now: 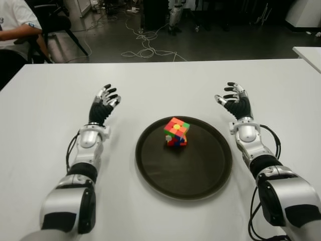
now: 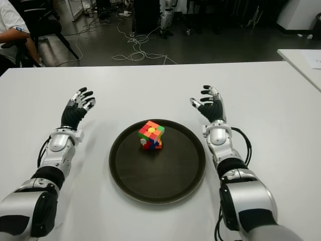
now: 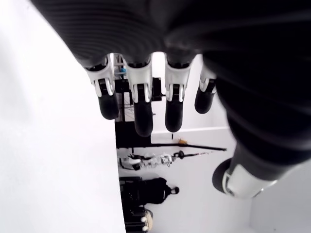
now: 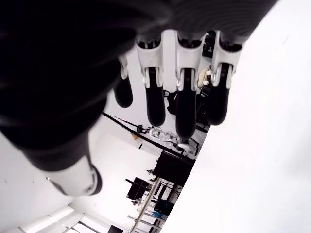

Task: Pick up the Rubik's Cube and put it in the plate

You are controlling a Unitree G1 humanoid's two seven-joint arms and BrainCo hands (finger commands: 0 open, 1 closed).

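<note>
The Rubik's Cube (image 1: 176, 131) sits flat with its layers twisted out of line inside the dark round plate (image 1: 200, 170), toward its far side. My left hand (image 1: 104, 104) is over the white table to the left of the plate, fingers relaxed and holding nothing. My right hand (image 1: 233, 100) shows at the plate's far right, just beyond its rim, fingers also spread and empty. Each wrist view shows only its own hand's fingers (image 3: 141, 104) (image 4: 184, 107) hanging loose, with nothing between them.
The white table (image 1: 160, 85) extends well beyond both hands. A second white table's corner (image 1: 308, 54) shows at the far right. A seated person (image 1: 15, 30) is at the far left behind the table, with cables on the floor.
</note>
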